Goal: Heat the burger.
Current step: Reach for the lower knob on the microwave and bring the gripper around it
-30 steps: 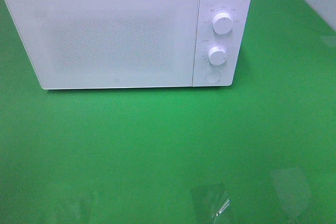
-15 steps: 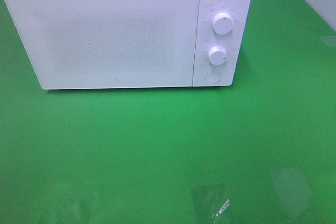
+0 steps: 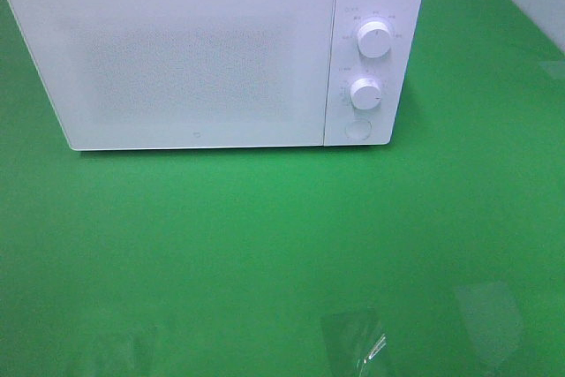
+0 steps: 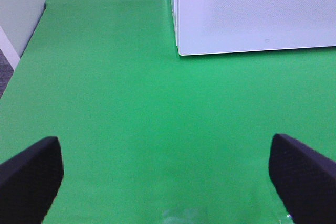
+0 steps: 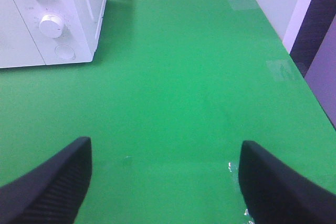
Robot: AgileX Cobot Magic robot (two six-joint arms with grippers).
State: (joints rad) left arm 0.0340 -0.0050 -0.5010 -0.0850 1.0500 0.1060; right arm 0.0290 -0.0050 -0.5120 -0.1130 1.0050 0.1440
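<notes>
You are keeping both arms short of the microwave (image 3: 216, 59). The left gripper (image 4: 165, 182) and right gripper (image 5: 168, 182) are hovering over the green counter (image 3: 265, 245), jaws wide apart, gripping nothing. The burger is showing in no view; whether it is sitting behind the shut door (image 3: 132, 59) cannot be told. The round button (image 3: 357, 129) below the two knobs is likely your target, so be approaching it squarely and pressing gently, not shoving the oven.

- The exterior high camera is looking steeply down on the white microwave (image 3: 194, 59) and green table (image 3: 265, 245) from the front.
- Both wrist cameras are facing it from low: the left sharing its door corner (image 4: 181, 51), the right its knobs (image 5: 51, 25).
</notes>
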